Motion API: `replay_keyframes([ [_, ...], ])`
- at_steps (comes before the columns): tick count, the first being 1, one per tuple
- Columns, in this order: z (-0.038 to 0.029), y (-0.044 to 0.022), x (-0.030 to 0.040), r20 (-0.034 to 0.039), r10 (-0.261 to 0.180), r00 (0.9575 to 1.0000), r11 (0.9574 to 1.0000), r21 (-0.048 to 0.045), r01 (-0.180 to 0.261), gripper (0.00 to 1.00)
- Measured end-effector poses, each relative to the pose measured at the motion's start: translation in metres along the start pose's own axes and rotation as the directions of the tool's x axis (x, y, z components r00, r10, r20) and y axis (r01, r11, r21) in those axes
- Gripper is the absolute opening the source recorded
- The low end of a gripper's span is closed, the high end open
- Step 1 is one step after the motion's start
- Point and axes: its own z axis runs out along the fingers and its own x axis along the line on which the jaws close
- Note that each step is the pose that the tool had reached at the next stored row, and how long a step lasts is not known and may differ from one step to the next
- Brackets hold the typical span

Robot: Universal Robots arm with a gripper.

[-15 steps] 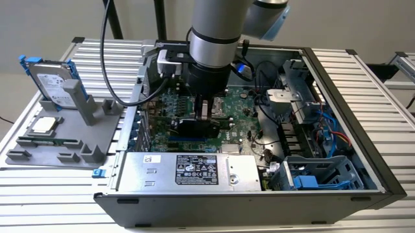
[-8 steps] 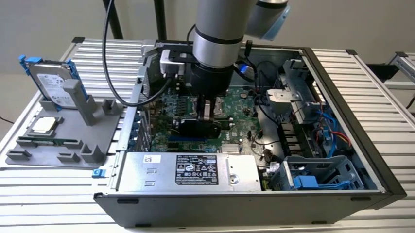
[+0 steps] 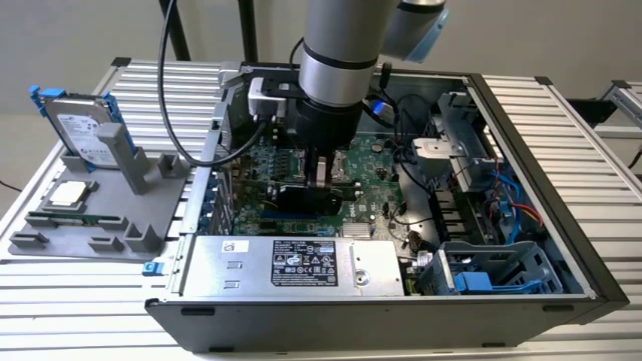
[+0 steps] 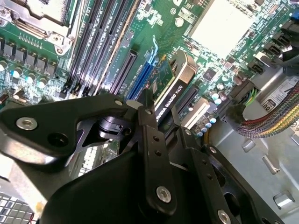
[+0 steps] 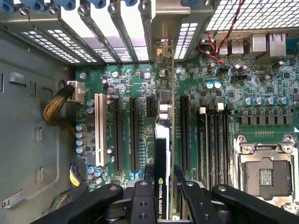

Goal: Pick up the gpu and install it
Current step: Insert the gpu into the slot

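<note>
One pincer is clamped on the gpu, which we hold on edge between our fingers over the motherboard slots, its long axis running straight out ahead of us along them; we judge it light, stiff and fragile, best gripped by its top edge.

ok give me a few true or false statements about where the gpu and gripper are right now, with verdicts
1. The gripper is shut on the gpu. True.
2. The gpu lies on the grey tray outside the computer case. False: it is held edge-down over the motherboard slots.
3. The hard drive stands on that tray. True.
4. The processor socket carries a cooler. False: it is bare.
</note>
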Motion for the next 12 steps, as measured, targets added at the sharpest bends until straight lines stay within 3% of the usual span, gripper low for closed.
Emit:
replay_keyframes([
  [12, -0.0108, 0.0008, 0.0005, -0.0002, -0.007, 1.0000, 1.0000, 0.0026, 0.007, 0.00],
])
